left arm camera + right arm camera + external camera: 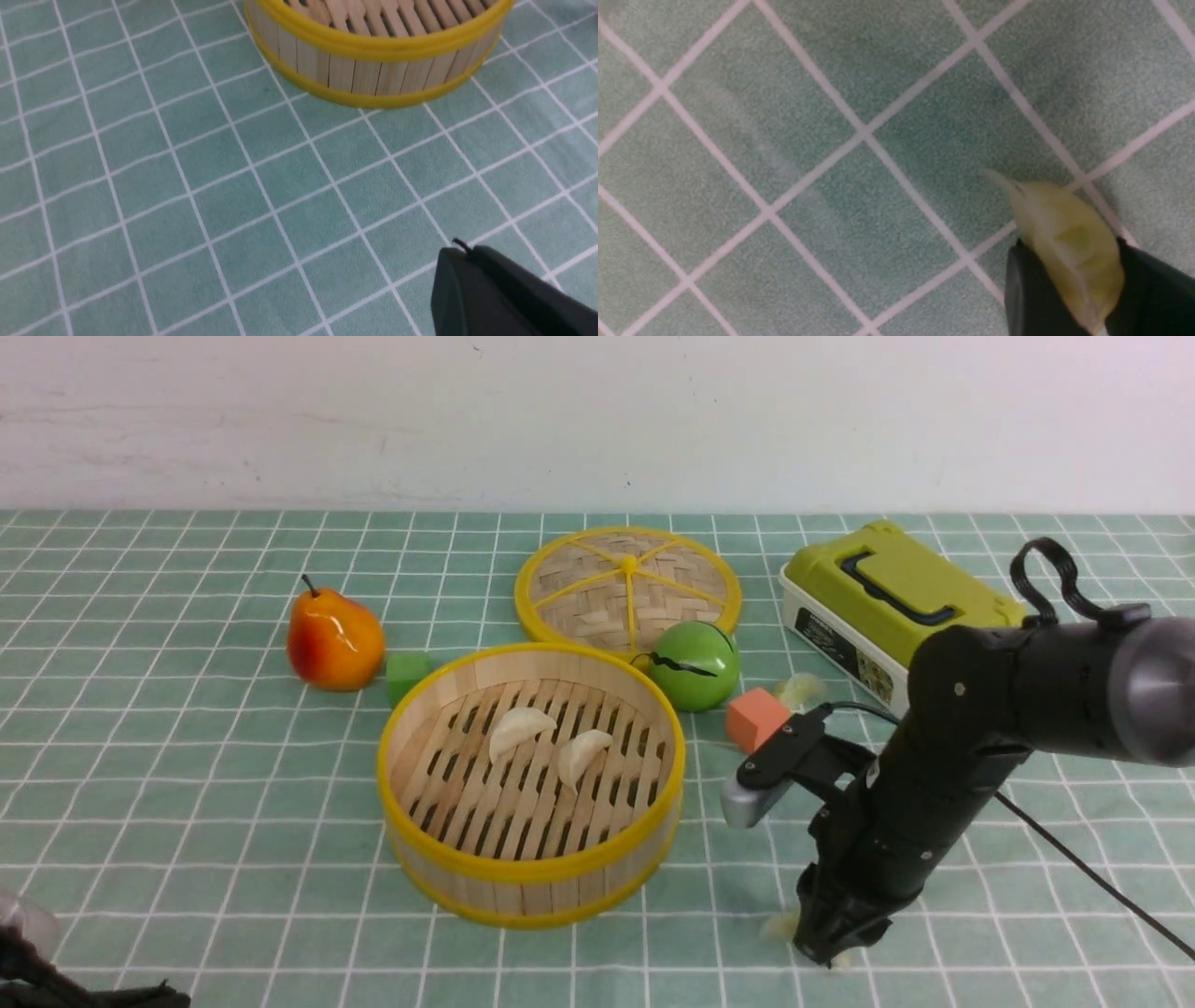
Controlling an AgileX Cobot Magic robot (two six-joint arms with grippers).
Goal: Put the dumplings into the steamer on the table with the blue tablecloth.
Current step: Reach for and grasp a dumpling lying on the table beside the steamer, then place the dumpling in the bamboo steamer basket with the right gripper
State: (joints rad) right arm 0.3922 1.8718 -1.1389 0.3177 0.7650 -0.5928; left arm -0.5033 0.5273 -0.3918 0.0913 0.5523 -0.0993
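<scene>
- Front view, lower right: my right arm [943, 775] folds steeply down, right pincer [826, 947] gripping a dumpling [1064, 233] at the counter [187, 803].
- I have the left pincer [467, 280] closed.
- Centre: two dumplings [520, 728] inside the steamer [532, 873].

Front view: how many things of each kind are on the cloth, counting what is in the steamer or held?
dumplings: 4, one of them in the right claw
blocks: 2
pear: 1
green ball: 1
steamer: 1
lid: 1
box: 1
total: 11
</scene>
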